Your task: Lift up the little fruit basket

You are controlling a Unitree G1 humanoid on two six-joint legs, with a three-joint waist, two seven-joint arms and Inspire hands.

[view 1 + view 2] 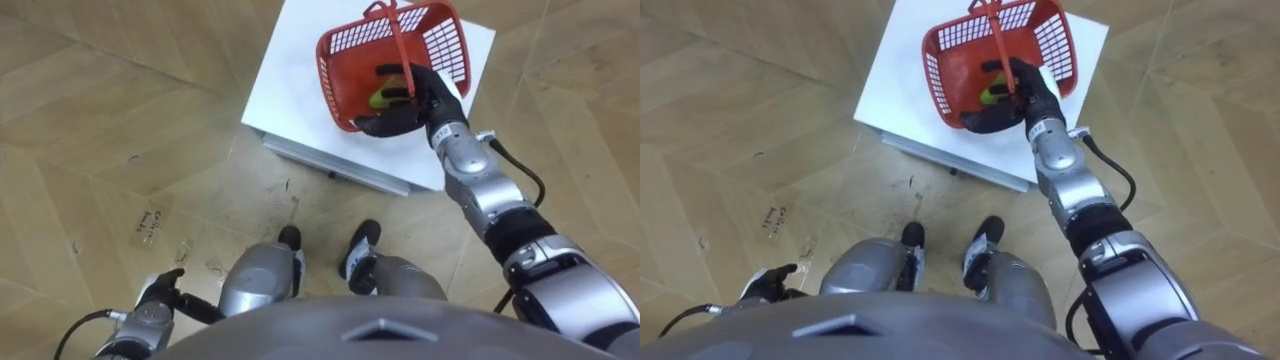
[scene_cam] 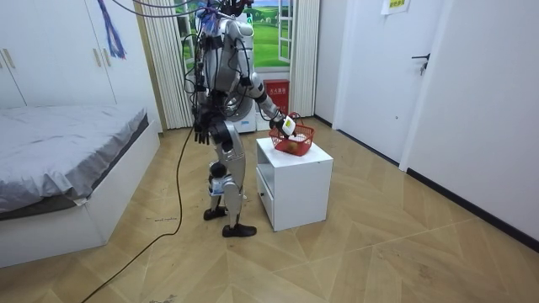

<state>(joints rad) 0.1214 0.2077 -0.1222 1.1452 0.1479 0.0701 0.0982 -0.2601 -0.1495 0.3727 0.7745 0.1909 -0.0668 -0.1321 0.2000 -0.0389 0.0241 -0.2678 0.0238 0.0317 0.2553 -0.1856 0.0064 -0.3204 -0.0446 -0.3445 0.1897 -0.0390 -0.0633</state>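
— Where is your basket (image 1: 345, 75)?
— At one o'clock in the eye views, on the white cabinet (image 1: 290, 100), toward its far edge. Your right hand (image 1: 415, 105) is at the basket's near rim, with its fingers spread open beside the lower end of the handle (image 1: 397, 40).
— Anything inside?
— The eye views give you a yellow-green fruit (image 1: 383, 97) just past those fingers. The room view gives you the stance: the robot stands upright at the cabinet's side, with a bed (image 2: 59, 135) at nine o'clock in that view.
— And your left hand (image 1: 158, 297)?
— At seven o'clock, low beside the thigh. Its fingers are loose and hold nothing.
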